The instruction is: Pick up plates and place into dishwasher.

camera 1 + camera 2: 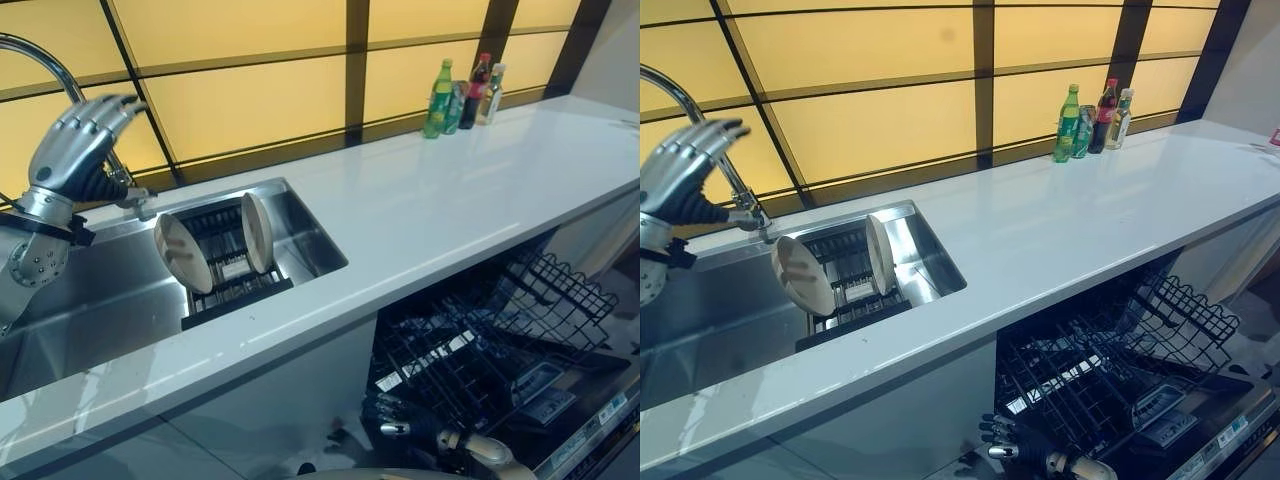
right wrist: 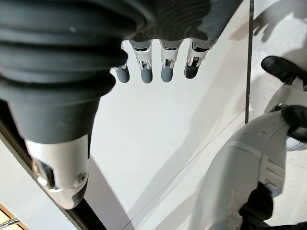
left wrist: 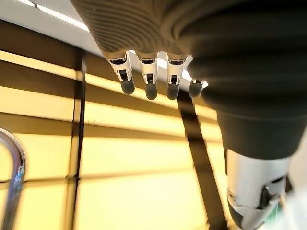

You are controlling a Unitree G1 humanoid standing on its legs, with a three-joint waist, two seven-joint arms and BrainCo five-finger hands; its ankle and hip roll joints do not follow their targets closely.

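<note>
While two round, pale plates (image 1: 183,252) stand on edge in a black sink rack (image 1: 235,288), both robot hands, left robot hand (image 1: 78,140) at nine o'clock and right robot hand (image 1: 400,415) at five, hang released.

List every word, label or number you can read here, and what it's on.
None can be read.
The labels on the bottles at the back of the counter are too small.
The strips of print on the dishwasher rack and along the dishwasher door edge are blurred.
The plates in the sink carry no print.
</note>
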